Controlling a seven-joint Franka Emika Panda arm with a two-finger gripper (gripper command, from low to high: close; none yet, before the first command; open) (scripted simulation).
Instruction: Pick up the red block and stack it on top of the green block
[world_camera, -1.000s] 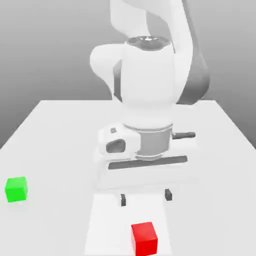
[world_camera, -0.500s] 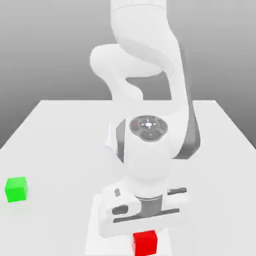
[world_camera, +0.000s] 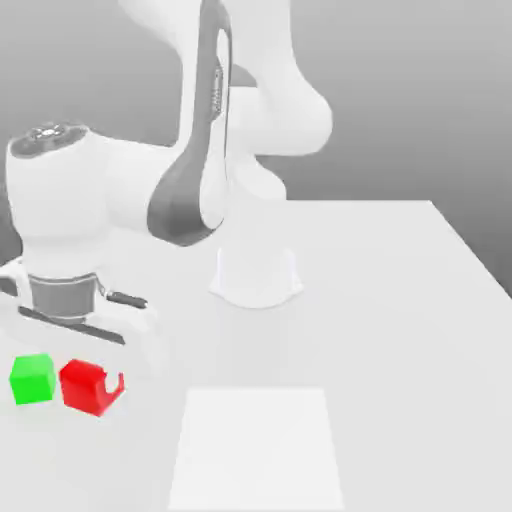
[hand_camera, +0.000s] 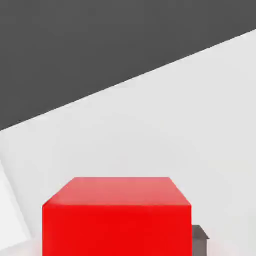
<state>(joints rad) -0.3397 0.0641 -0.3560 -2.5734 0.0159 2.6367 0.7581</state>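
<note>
The red block (world_camera: 86, 386) hangs tilted just under my hand, close beside the green block (world_camera: 32, 379) on the exterior view's right of it, at about the same height. My gripper (world_camera: 92, 388) is shut on the red block. In the hand view the red block (hand_camera: 117, 217) sits close up, with a dark fingertip (hand_camera: 200, 239) pressed against its side. The green block rests on the white table (world_camera: 400, 320) near the exterior view's left edge. Whether the two blocks touch I cannot tell.
A flat white square patch (world_camera: 255, 450) lies on the table at the front centre. The arm's round base (world_camera: 256, 278) stands mid-table, and the arm's big white links (world_camera: 130, 200) reach over the left half.
The hand closed on the red block at the front centre, then the arm swung to the exterior view's left with it. The red block now sits beside the green one.
</note>
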